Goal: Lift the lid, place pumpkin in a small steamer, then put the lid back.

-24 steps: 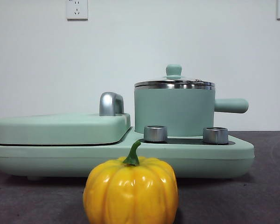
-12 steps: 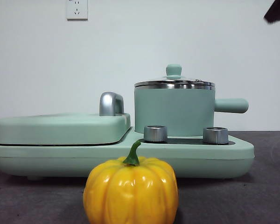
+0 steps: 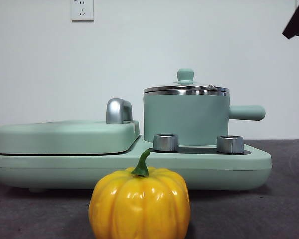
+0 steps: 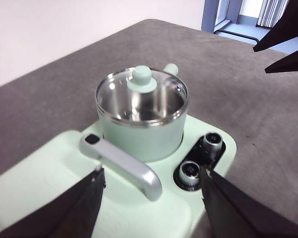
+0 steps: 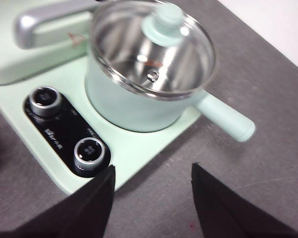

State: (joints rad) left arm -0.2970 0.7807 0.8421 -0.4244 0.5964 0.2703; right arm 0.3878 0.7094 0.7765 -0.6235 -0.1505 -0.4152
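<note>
The yellow-orange pumpkin (image 3: pixel 139 204) sits on the dark table at the front, before the appliance. The small steamer (image 3: pixel 185 119) stands on the appliance's right half, its side handle (image 3: pixel 246 112) pointing right. The glass lid (image 3: pixel 186 89) with its mint-green knob (image 3: pixel 185 75) rests on the steamer. My left gripper (image 4: pixel 151 198) hangs open above the griddle cover, facing the steamer (image 4: pixel 139 134). My right gripper (image 5: pixel 151 198) hovers open above the table by the steel knobs, near the steamer (image 5: pixel 139 99) and lid (image 5: pixel 154 49). It shows as a black tip (image 3: pixel 296 22) at the front view's top right. Neither wrist view shows the pumpkin.
The wide mint-green appliance base (image 3: pixel 229 167) carries two steel knobs (image 3: pixel 166 142) at its front right. A flat griddle cover (image 3: pixel 65 137) with a steel handle (image 3: pixel 118 110) fills its left half. White wall with an outlet (image 3: pixel 82 10) behind.
A black arm tip has come into the front view's top right corner and now reaches a little further in. The pumpkin, steamer and lid have not moved.
</note>
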